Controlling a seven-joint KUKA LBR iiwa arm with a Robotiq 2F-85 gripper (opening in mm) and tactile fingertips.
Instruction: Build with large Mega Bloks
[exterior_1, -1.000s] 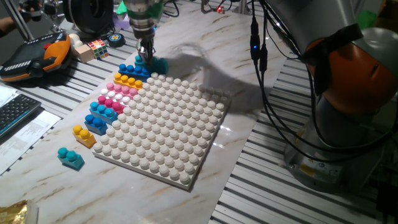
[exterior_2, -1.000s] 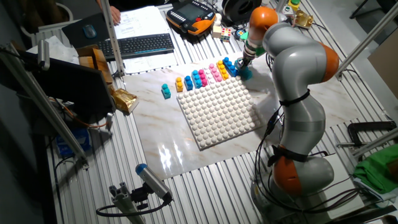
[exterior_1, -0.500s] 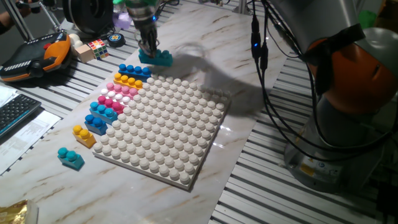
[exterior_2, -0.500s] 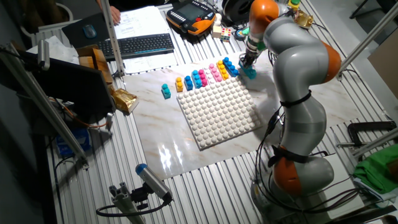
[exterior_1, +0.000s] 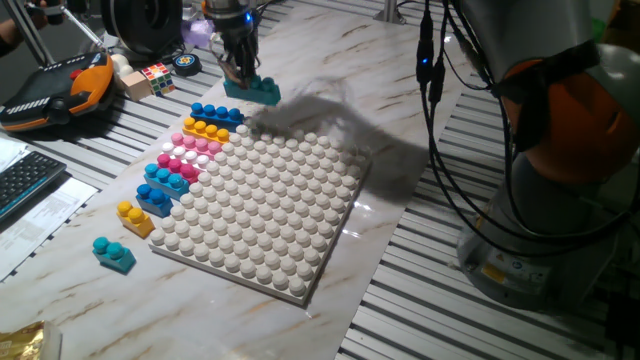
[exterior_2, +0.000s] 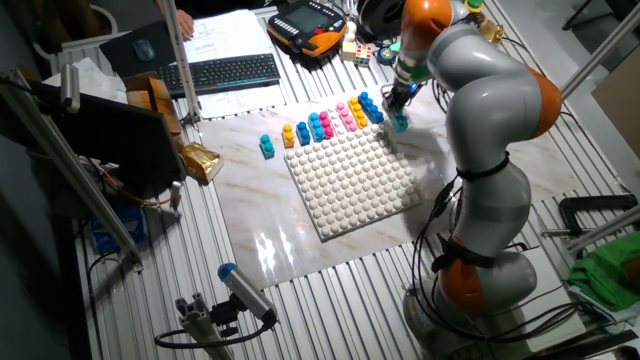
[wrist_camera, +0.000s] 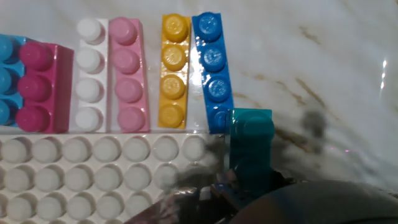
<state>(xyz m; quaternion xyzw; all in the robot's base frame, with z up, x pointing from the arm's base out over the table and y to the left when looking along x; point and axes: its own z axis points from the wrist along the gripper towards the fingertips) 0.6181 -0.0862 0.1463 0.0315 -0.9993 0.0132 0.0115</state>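
I have the gripper (exterior_1: 240, 76) at the far corner of the white studded baseplate (exterior_1: 262, 200), and its fingers are pinching a teal brick (exterior_1: 252, 89). In one fixed view the brick hangs clear of the marble worktop (exterior_1: 330, 70), tilted a little, with its shadow spreading across the far rows of baseplate studs. From the other fixed view I see the same teal brick (exterior_2: 400, 121) under the gripper (exterior_2: 398, 98), just past the end of the row of loose bricks.

The hand view looks straight down along the teal brick (wrist_camera: 250, 146), which covers the near end of the blue brick (wrist_camera: 212, 71) from this angle. Next to the blue brick lie a yellow brick (wrist_camera: 173, 70), a pale pink brick (wrist_camera: 127, 76), a white strip of studs (wrist_camera: 90, 76) and a magenta brick (wrist_camera: 38, 87), all side by side along the baseplate (wrist_camera: 93, 180) edge.

In the first fixed view I make out the blue brick (exterior_1: 216, 113), the yellow brick (exterior_1: 205, 130), pink and magenta bricks beside them, and a light blue brick (exterior_1: 167, 179). Further along sit another blue brick, another yellow brick (exterior_1: 142, 208) and a lone teal two-stud brick (exterior_1: 114, 253) on the worktop. A small puzzle cube (exterior_1: 156, 75) sits well behind the bricks.
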